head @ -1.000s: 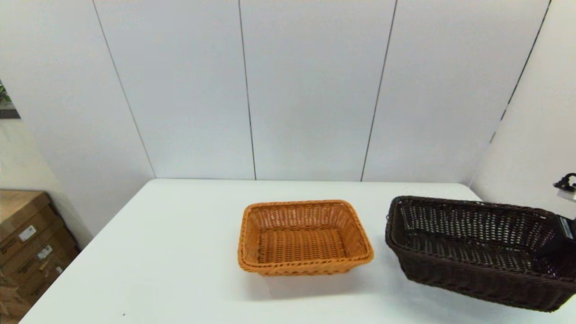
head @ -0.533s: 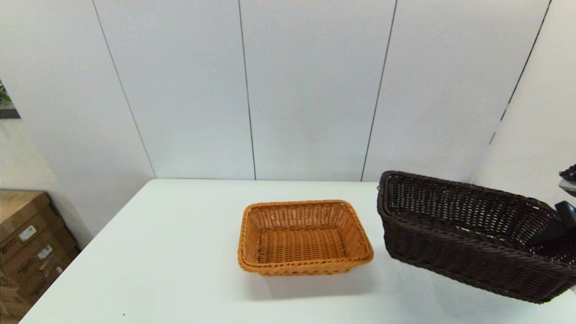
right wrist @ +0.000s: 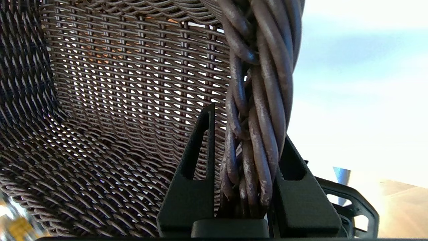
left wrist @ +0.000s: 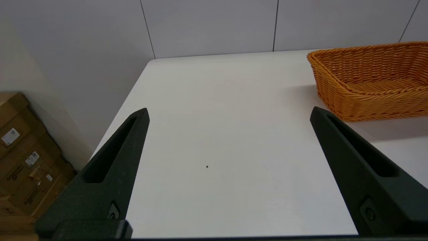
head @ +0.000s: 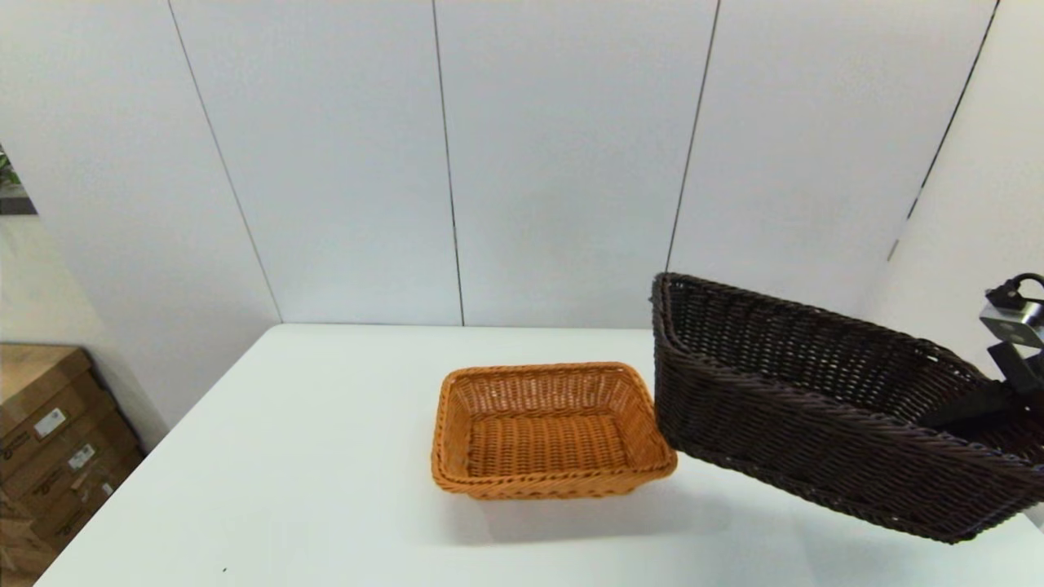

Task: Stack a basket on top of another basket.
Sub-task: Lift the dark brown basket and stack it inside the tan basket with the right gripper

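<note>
The dark brown rectangular woven wicker basket point(head: 816, 416) hangs clear of the white table point(head: 326, 456), at about three o'clock from the orange-tan rectangular woven wicker basket point(head: 550, 432), its far end tipped up. The tilt likely comes from the one-sided hold: the right gripper point(right wrist: 245, 160) pinches the thick braided rim point(right wrist: 260, 83) at one short end, one finger inside the wall and one outside. The orange-tan basket sits flat at table centre, mouth up, ready to receive it. The left gripper point(left wrist: 230, 117) hovers spread wide and empty at about seven to eight o'clock of that basket. The right arm is mostly cut off; the dark basket's underside is hidden.
</note>
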You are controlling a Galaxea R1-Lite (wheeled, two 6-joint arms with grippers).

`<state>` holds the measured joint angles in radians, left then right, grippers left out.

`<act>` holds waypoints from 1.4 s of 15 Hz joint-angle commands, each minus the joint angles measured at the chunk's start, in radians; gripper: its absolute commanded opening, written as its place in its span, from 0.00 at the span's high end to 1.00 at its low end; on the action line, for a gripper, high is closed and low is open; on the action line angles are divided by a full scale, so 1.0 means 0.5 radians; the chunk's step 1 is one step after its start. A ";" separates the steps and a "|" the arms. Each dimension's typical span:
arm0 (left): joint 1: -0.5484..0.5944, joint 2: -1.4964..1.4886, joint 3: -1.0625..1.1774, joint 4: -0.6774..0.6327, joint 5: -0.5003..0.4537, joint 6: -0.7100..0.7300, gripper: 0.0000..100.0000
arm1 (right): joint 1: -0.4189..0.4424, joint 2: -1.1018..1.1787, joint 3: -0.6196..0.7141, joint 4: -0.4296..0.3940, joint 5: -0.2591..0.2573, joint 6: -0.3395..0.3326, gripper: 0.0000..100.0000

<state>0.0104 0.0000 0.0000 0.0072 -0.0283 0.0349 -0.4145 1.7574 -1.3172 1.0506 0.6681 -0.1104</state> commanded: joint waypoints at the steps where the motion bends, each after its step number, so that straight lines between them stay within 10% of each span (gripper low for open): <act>1: 0.001 -0.003 0.003 0.001 -0.002 0.001 0.00 | 0.310 -0.054 -0.001 0.013 0.051 0.000 1.00; 10: 0.001 -0.003 0.003 0.001 -0.002 0.001 0.00 | 0.863 -0.011 -0.102 -0.037 0.241 0.015 1.00; 21: 0.001 -0.003 0.003 0.001 -0.002 0.001 0.00 | 0.955 0.366 -0.427 -0.497 0.176 0.058 1.00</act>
<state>0.0104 0.0000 0.0000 0.0077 -0.0291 0.0349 0.0619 1.8723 -1.4851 0.8172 0.7585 -0.0813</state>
